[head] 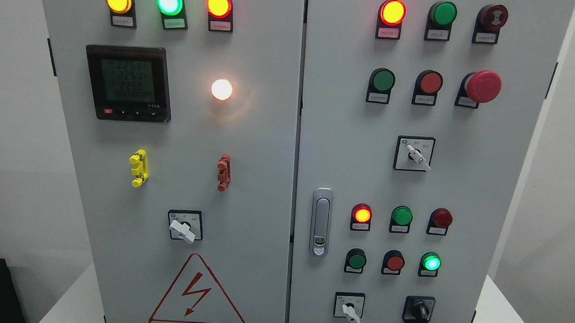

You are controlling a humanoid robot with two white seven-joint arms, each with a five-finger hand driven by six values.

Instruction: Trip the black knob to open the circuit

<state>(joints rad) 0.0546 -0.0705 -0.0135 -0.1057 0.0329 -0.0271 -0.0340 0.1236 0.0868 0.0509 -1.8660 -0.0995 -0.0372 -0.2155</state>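
A black knob (419,312) sits near the lower right of the frame, on the right-hand door of a grey electrical cabinet (247,179), at the bottom of that door's rows of controls. It is a rotary switch on a black mounting plate, with a raised grip bar across its round body that stands close to upright, tilted slightly. Nothing touches it.
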